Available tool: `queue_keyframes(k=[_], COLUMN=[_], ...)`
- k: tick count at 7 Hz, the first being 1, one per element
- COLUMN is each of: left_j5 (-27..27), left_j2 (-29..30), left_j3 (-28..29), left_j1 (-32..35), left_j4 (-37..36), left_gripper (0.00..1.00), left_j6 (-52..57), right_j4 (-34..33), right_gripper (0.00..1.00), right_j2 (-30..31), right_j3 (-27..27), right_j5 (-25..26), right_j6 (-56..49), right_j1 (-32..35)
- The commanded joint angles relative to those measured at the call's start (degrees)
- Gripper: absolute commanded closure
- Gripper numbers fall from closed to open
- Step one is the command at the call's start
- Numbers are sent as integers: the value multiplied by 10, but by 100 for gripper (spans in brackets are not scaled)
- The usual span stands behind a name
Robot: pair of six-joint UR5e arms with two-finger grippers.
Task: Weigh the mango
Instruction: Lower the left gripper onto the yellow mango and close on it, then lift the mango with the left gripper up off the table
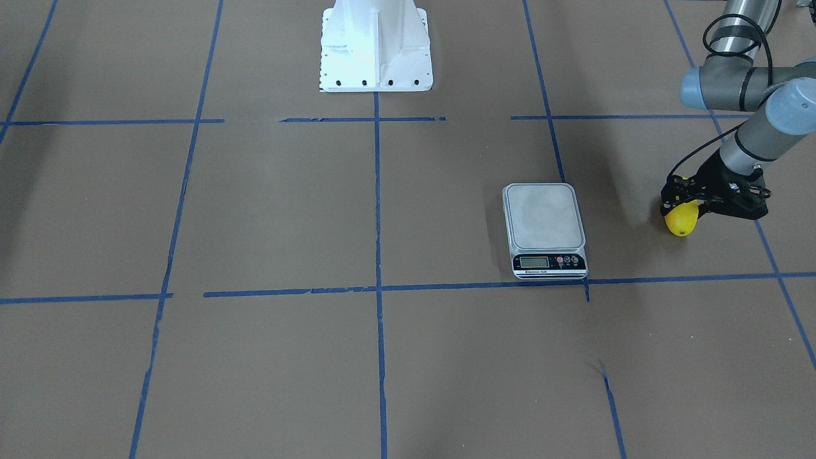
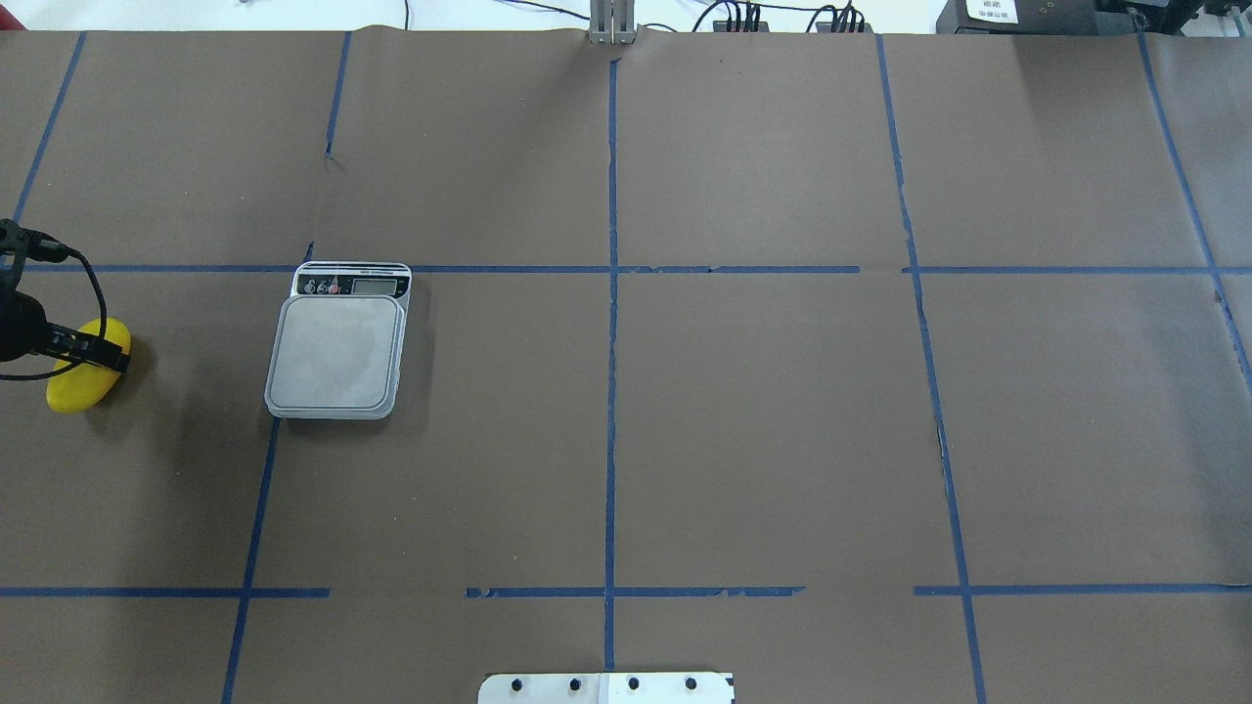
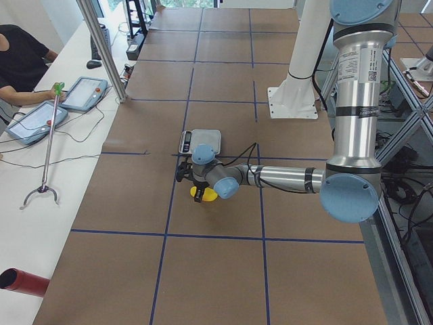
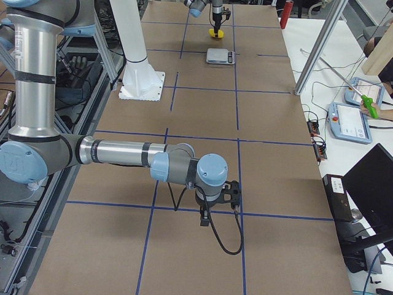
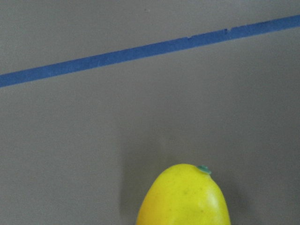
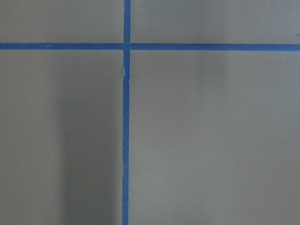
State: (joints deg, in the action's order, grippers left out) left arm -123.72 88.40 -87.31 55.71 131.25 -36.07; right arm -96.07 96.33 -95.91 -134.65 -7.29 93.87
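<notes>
The yellow mango (image 1: 679, 220) is at the table's far left end, low over the brown paper or on it; I cannot tell which. My left gripper (image 1: 686, 203) reaches down over it with its black fingers against the mango's upper part, shut on it. In the overhead view one finger (image 2: 96, 351) crosses the mango (image 2: 78, 383). The left wrist view shows only the mango's tip (image 5: 183, 199). The silver scale (image 1: 544, 222) has a bare platform and stands beside the mango, apart from it. My right gripper (image 4: 219, 198) shows only in the exterior right view, so I cannot tell whether it is open or shut.
The robot's white base (image 1: 375, 46) stands at the table's middle edge. Blue tape lines divide the brown table (image 2: 763, 420) into squares. An operator with tablets (image 3: 37, 122) sits past the far side.
</notes>
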Motion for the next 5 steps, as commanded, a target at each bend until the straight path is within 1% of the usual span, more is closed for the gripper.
queue_keyframes(k=[1,2,3,4,5], left_j5=[-9,-45,-54,-54,-52], left_j2=[-17,-45,-46,-42,-25], left_j3=[-54,-119,-177,-235,-278], left_j1=[6,8,27,88,148], left_j4=[-10,-40,-109,-221,-334], left_gripper=[100,100,100,100,100], left_j6=[5,7,35,129,188], right_j4=[0,0,0,0,0], right_gripper=[0,0,0,0,0], right_j2=[0,0,0,0,0], right_j3=[-1,-1,-1,-1,-1], right_j5=[0,0,0,0,0], right_j6=[0,0,0,0,0], right_j1=[0,0,0,0,0])
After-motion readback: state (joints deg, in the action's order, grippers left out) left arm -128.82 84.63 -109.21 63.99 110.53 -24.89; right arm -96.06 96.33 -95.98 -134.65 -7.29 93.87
